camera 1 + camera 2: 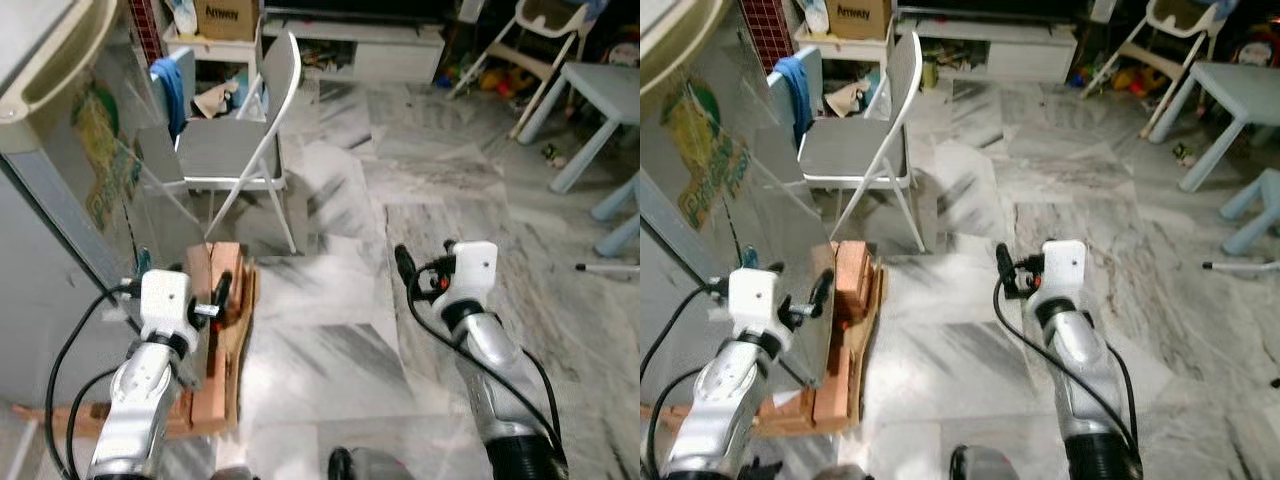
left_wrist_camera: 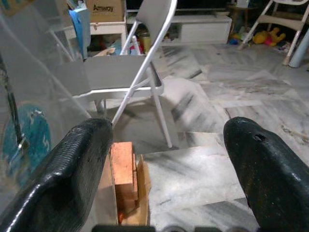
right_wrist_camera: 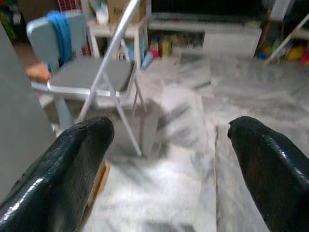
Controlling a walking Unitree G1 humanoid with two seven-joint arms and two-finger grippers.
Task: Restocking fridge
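Fridge (image 1: 45, 190) at robot's left, door shut; left gripper (image 2: 164, 159) and right gripper (image 3: 166, 159) spread wide, empty (approach step); next: reach door

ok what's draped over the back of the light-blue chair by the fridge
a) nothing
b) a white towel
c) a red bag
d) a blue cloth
d, a blue cloth hangs over the backrest of the light-blue chair, seen in both eye views and the right wrist view.
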